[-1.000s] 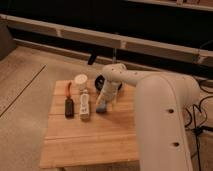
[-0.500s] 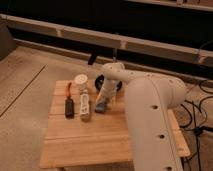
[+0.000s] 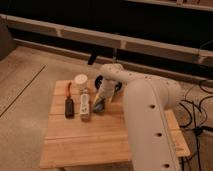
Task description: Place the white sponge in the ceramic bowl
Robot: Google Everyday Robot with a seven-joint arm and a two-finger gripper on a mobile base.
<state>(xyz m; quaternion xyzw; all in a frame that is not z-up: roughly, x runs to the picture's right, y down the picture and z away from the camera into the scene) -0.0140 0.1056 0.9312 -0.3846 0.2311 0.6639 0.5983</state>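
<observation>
Your pincer (image 3: 100,103) is down low at the counter (image 3: 85,145), right on the white sponge (image 3: 97,107). From this angle you cannot tell whether it stands apart or is clamped on the sponge. The sponge looks blue-grey and lies flat on the wood, a little back of the counter's middle. It is just right of the long white bar (image 3: 85,106), and the ceramic bowl (image 3: 99,80) is just behind it. The bowl is dark and glossy, and the wrist partly hides it.

Left of the bowl you have the cream cup (image 3: 80,80), standing at the bar's far end. The black-handled tool (image 3: 69,106) lies left of the bar and parallel to it, with an orange part at its far end. The bar carries dark marks, too small for you to read.

The white arm (image 3: 145,110) comes in from the lower right and covers much of the counter's right side. The counter is a small square top of pale wooden planks, with grain running left to right.

Around it you see a speckled light floor (image 3: 25,85) with a dark seam crossing it at the left. Dark cables (image 3: 197,107) lie loose on the floor at the right. Behind the counter, the wall is dark and crossed by pale horizontal rails (image 3: 75,35).
</observation>
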